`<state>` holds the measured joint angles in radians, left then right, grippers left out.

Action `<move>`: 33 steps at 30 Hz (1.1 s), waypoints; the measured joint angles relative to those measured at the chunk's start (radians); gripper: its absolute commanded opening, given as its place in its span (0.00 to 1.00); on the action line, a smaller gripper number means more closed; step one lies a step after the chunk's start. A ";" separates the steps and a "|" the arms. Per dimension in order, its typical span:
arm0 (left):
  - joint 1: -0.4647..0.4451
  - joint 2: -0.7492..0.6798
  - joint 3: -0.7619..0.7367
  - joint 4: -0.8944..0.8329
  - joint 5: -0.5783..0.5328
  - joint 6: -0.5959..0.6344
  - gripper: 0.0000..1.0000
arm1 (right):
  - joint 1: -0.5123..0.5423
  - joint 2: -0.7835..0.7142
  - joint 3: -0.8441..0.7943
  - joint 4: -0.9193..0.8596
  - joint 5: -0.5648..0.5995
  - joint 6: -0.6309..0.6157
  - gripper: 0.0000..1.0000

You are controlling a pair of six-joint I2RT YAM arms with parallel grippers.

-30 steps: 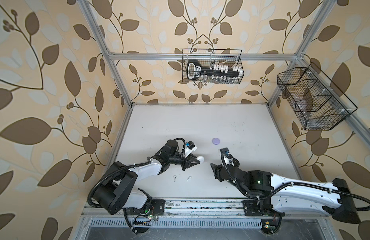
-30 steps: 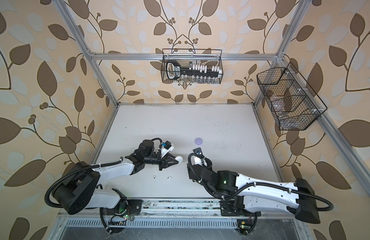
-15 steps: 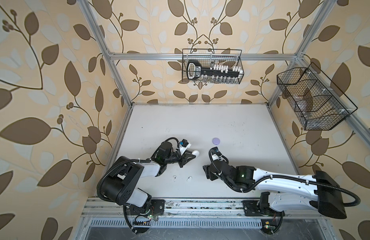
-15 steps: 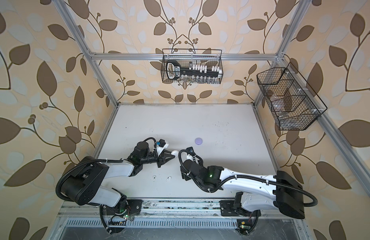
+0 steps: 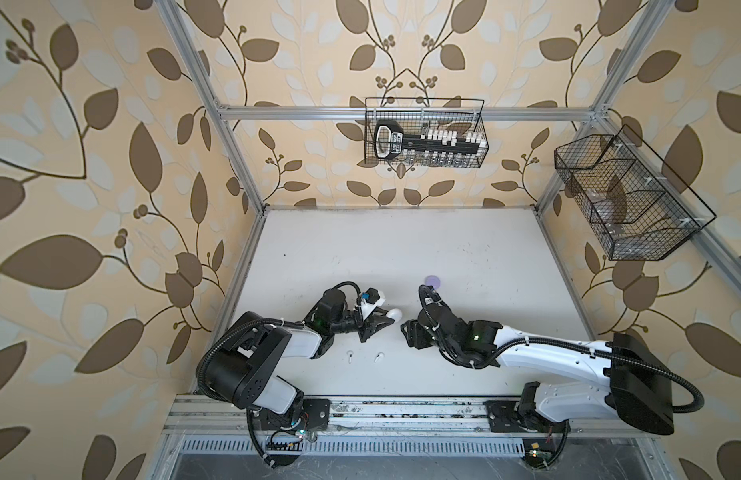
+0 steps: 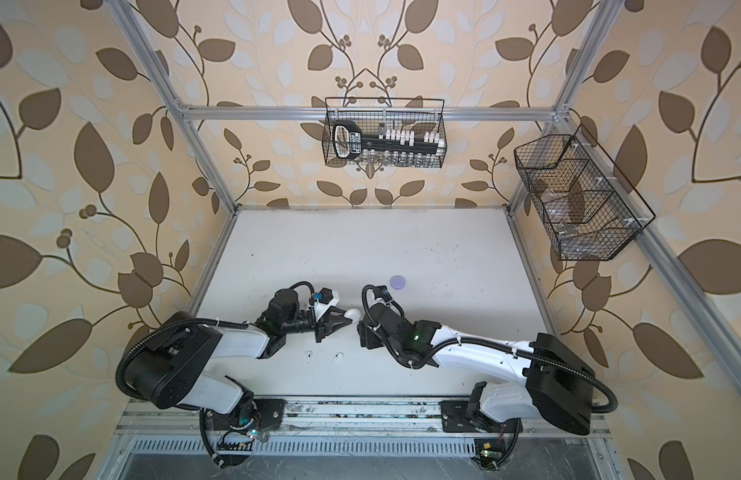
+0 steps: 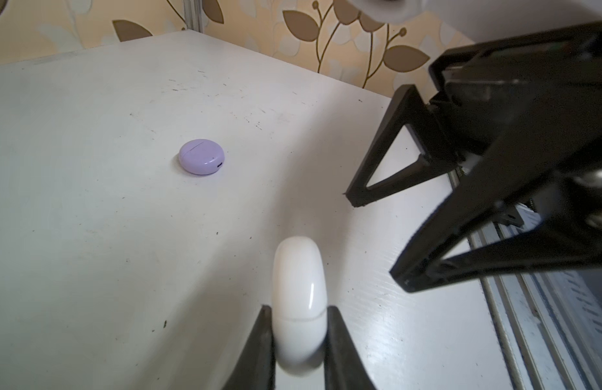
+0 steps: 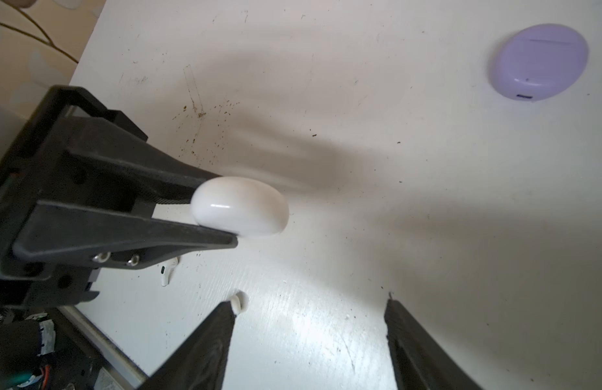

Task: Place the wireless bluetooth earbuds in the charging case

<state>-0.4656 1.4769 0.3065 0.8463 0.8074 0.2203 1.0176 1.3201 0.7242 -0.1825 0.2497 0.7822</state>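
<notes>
Earbuds [image 5: 378,356], two white, lie on the table [image 5: 402,249] at 6 o'clock of the left gripper [image 5: 383,324], which pinches the shut white charging case [image 5: 395,314] by its edge. At 3 o'clock the right gripper [image 8: 311,302] faces it, jaws wide. Glossy and narrowly held, the case could twist free when pried.

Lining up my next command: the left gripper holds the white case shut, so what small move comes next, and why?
Probably ease the open right gripper forward until its jaws straddle the free end of the white case. The left gripper pinches that case, lid closed, facing the right one, while two white earbuds lie loose on the table, so the lid likely needs opening first.
</notes>
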 measured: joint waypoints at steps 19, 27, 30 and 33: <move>-0.008 0.000 -0.002 -0.006 0.027 0.066 0.13 | -0.051 0.035 0.002 0.047 -0.069 0.007 0.72; -0.020 0.000 -0.002 -0.027 0.025 0.086 0.13 | -0.064 0.042 0.002 0.053 -0.090 0.007 0.72; -0.020 0.000 -0.002 -0.036 0.019 0.093 0.12 | -0.070 0.050 0.002 0.054 -0.101 0.006 0.72; -0.020 0.000 -0.002 -0.042 0.017 0.096 0.12 | -0.076 0.051 0.002 0.055 -0.107 0.006 0.71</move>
<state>-0.4854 1.4769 0.3050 0.8047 0.8246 0.3161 0.9417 1.3712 0.7258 -0.1276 0.1429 0.7883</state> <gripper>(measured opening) 0.223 0.716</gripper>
